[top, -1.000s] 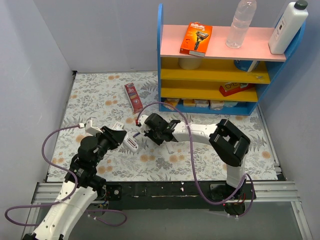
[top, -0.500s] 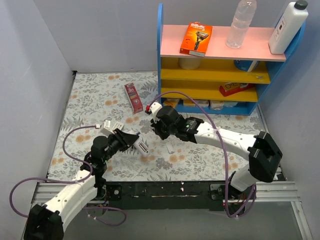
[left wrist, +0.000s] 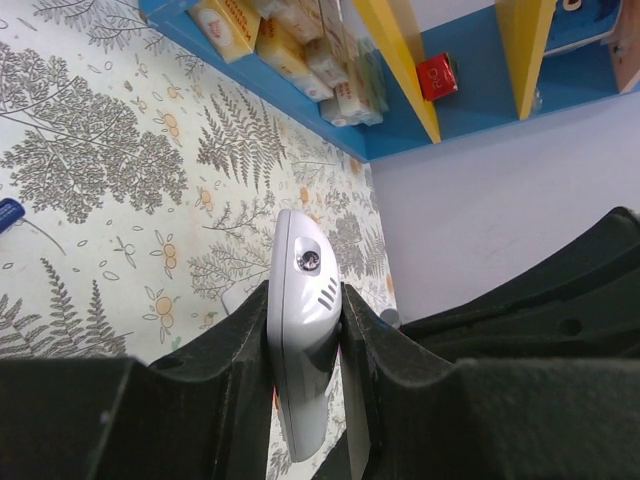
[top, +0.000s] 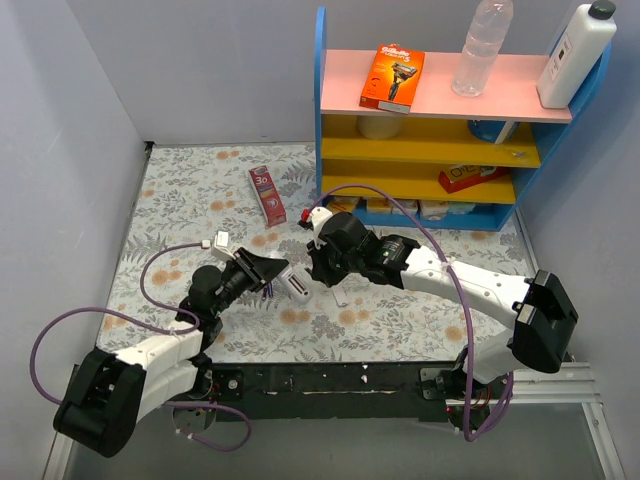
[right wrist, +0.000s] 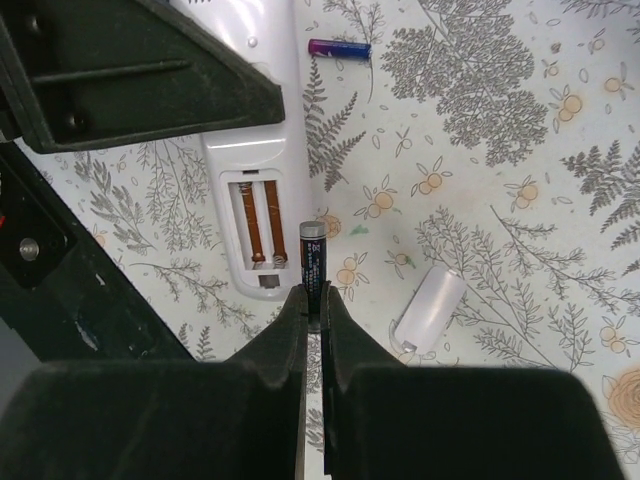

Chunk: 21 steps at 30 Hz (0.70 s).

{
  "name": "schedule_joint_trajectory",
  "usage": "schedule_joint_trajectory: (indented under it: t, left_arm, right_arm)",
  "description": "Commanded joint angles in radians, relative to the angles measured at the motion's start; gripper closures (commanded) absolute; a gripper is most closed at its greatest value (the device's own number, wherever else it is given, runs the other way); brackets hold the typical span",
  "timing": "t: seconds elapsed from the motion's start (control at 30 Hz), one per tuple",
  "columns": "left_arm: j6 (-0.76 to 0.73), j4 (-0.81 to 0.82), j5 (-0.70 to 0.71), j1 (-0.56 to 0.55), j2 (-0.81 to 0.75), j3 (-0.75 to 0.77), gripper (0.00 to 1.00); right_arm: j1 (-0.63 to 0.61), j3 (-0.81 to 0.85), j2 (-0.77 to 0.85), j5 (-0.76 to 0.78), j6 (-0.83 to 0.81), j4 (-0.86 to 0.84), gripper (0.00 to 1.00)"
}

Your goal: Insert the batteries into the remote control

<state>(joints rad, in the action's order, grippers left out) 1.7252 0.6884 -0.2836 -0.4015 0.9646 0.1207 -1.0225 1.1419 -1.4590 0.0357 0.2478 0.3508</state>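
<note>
Nothing loaded yet: the bay [right wrist: 258, 228] in the remote control [right wrist: 255, 170] shows two bare springs. Left tool [left wrist: 305, 300] clamps the remote control by its sides, mid-frame in the top view. Right tool [right wrist: 313, 300] pinches one battery [right wrist: 312, 255], lower centre of its wrist view, tip just beside the bay's right edge. Second battery [right wrist: 338, 48] lies on the table [right wrist: 500, 150] at top centre, white cover [right wrist: 430, 305] at lower right. The left tool crowds the upper left; the table is open toward the right.

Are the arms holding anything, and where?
Left jaws clamp the white remote control by its long sides; right jaws pinch a battery by one end.
</note>
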Motion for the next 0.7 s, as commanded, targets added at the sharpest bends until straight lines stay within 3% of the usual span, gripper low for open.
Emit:
schedule_joint_trajectory:
  t: [0.0,0.67]
  left_arm:
    - [0.033,0.146,-0.034,0.001,0.039,0.028,1.00]
    - [0.040,0.336,-0.046,-0.028,0.157,0.056,1.00]
  right_arm:
    - [-0.005,0.025,0.016,-0.069,0.053,0.027,0.99]
    - [-0.014,0.157,-0.072,-0.086,0.077,0.112,0.99]
